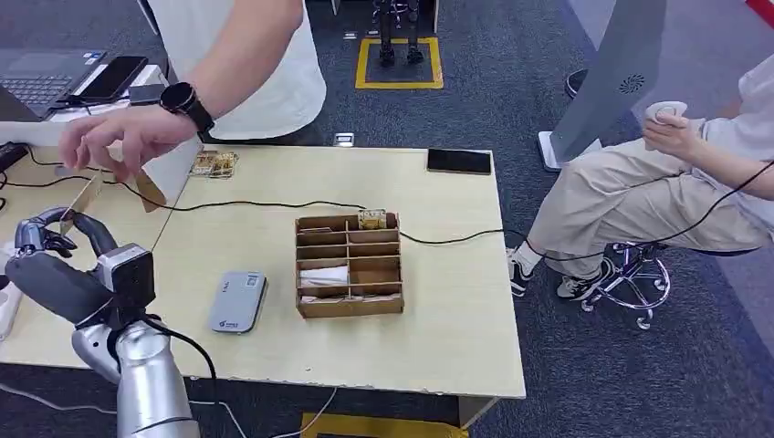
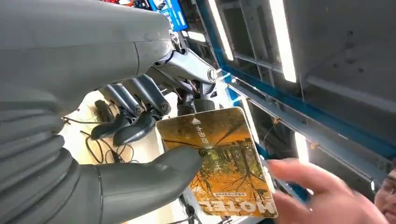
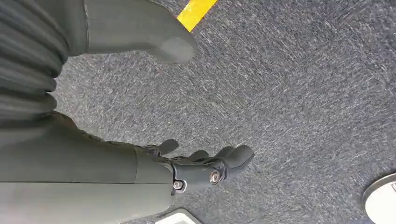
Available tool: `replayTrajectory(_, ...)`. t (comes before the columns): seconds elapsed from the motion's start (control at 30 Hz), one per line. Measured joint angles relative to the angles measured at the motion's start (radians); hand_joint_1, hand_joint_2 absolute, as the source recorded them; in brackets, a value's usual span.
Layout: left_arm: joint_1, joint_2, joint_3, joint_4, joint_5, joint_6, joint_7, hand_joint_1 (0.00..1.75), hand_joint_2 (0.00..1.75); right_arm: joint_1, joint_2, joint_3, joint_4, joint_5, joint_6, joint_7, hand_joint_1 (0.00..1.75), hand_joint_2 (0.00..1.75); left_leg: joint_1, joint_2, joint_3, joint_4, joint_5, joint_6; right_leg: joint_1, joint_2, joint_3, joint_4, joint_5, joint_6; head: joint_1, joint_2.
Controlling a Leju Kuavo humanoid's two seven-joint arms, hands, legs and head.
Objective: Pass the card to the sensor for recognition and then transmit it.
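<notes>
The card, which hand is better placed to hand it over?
Left. The left hand holds the card up by the person's hand; the right hand hangs over the floor.

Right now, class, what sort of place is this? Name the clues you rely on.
Probably a robot test lab or office: grey carpet with a yellow-marked floor square, a work table strung with a cable, and a laptop alongside.

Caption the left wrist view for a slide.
Left hand holds an orange hotel card as a person's hand reaches in.
</notes>
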Motion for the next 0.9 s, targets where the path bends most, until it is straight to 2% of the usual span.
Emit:
replayTrajectory(0.27, 0.0, 0.0, 0.0, -0.018, -0.007, 0.0, 0.0, 1.75, 1.75, -0.001, -0.001, 0.0, 0.008, -0.002, 0.0, -0.006, 0.0, 1.75, 0.0, 0.0, 0.0, 0.0, 0.0, 0.0, 0.0, 0.0, 0.0, 0.0, 0.0, 0.0, 0.0, 0.0)
replayTrajectory(0.5, 0.003, 0.0, 0.005, -0.018, -0.139, 0.0, 0.002, 1.75, 1.75, -0.001, -0.002, 0.0, 0.015, -0.003, 0.003, -0.006, 0.0, 1.75, 0.0, 0.0, -0.001, 0.0, 0.0, 0.0, 0.0, 0.0, 0.0, 0.0, 0.0, 0.0, 0.0, 0.0)
replayTrajectory(0.6, 0.013, 0.0, 0.014, -0.018, -0.218, 0.0, 0.036, 1.75, 1.75, -0.001, -0.002, 0.0, 0.017, -0.009, 0.005, -0.006, 0.0, 1.75, 0.0, -0.001, -0.001, 0.0, 0.0, 0.0, 0.0, -0.001, 0.0, 0.0, 0.0, 0.0, 0.0, 0.0)
replayTrajectory(0.77, 0.05, 0.001, 0.006, -0.048, -0.43, 0.0, 0.189, 1.75, 1.75, -0.001, -0.002, 0.0, 0.016, -0.015, 0.008, -0.003, 0.0, 1.75, 0.0, -0.002, -0.001, 0.0, 0.0, 0.0, 0.0, -0.002, 0.0, 0.0, 0.0, 0.0, 0.0, 0.0)
replayTrajectory(0.9, 0.114, 0.017, -0.036, -0.082, -0.558, 0.0, 0.255, 1.75, 1.75, 0.003, -0.002, 0.014, 0.015, -0.036, 0.005, 0.013, 0.0, 1.75, 0.0, -0.003, -0.002, 0.0, 0.0, 0.0, 0.0, -0.003, -0.001, 0.0, 0.0, 0.0, -0.001, 0.0)
